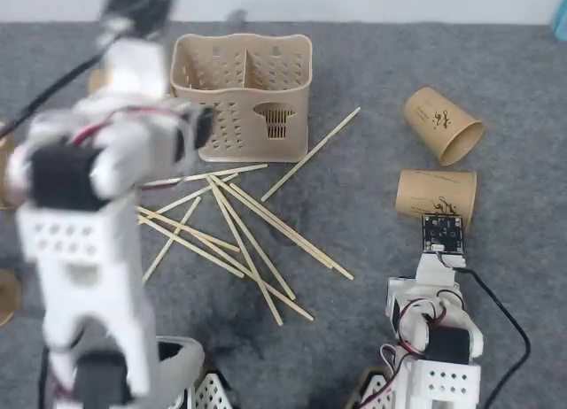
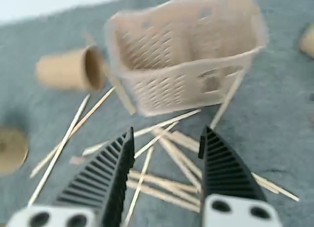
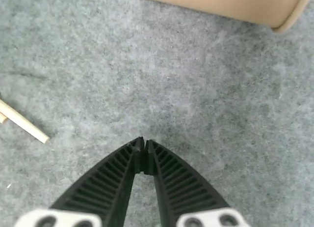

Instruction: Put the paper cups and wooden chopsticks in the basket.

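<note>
A beige slotted basket (image 1: 244, 95) stands upright at the back of the grey mat. Several wooden chopsticks (image 1: 239, 232) lie crossed in front of it. Two paper cups lie on their sides at the right, one farther back (image 1: 441, 124) and one nearer (image 1: 436, 195). My left gripper (image 2: 168, 133) hangs open and empty above the chopsticks (image 2: 162, 180), facing the basket (image 2: 186, 55), with a third cup (image 2: 68, 70) lying beside the basket. My right gripper (image 3: 143, 141) is shut on nothing, low over bare mat just short of the nearer cup (image 3: 230, 3).
Another cup (image 2: 10, 148) sits at the mat's left side, seen partly at the edge (image 1: 4, 296). One chopstick (image 1: 312, 152) lies on the mat beside the basket's right corner. A chopstick end (image 3: 24, 126) lies near my right gripper. The right arm's base (image 1: 434, 356) is at the front.
</note>
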You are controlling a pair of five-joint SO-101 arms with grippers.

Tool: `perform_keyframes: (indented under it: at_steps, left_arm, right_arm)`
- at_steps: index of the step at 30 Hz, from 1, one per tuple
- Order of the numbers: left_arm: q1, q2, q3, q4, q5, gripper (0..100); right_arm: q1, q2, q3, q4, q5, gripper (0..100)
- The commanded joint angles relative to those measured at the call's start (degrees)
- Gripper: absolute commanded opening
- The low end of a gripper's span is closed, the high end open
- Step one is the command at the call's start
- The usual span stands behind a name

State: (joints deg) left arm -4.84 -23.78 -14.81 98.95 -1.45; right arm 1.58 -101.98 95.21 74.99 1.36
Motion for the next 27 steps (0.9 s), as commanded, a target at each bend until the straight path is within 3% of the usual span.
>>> perform_keyframes:
  at_steps: [1,11,17,20,23,27]
  left_arm:
    - [-7.30,-10.73,9.71,-0.88,1.93,21]
    - [-24.26,-31.38,48.22,-15.82,1.85,21]
    - [-27.43,-38.42,72.04,-28.84,1.85,21]
    - [-28.57,-40.79,79.34,-33.23,1.85,21]
    - [-30.24,-42.46,85.14,-38.07,1.85,21]
    - [-30.15,-43.87,94.37,-45.98,1.85,21]
  right_arm:
    - [0.57,0.31,-2.20,0.48,0.79,0.6]
    - [0.84,0.31,-5.36,-0.04,0.79,0.6]
    - [5.67,0.31,-10.11,-5.41,0.88,0.6]
    - [6.11,0.31,-13.89,-10.59,6.68,0.6]
    - [5.23,1.01,-18.29,-12.70,12.84,0.6]
    - [0.57,1.45,-23.91,-12.26,11.60,0.6]
